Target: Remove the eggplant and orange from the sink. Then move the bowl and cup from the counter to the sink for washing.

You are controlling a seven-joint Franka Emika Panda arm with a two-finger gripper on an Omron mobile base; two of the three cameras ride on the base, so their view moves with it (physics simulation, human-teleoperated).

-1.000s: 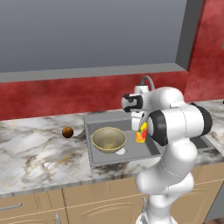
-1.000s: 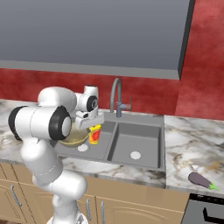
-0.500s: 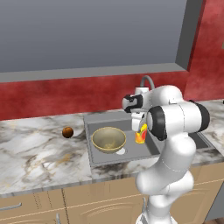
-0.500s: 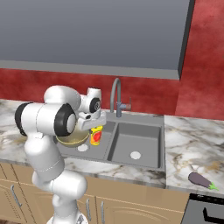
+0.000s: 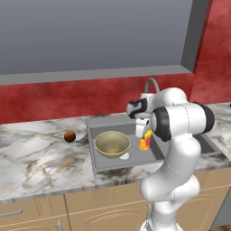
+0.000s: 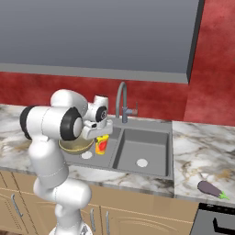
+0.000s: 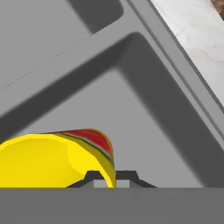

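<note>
You are pinching the cup's (image 7: 52,159) thin rim in the claw (image 7: 111,178); light, stiff, slippery, so keep it level.

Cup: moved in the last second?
Barely, if at all. The cup, clamped in the tool, keeps the same spot over the sink, right of the bowl.

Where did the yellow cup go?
The cup hangs in the shut gripper over the sink's left basin, just right of the bowl in both base views.
</note>
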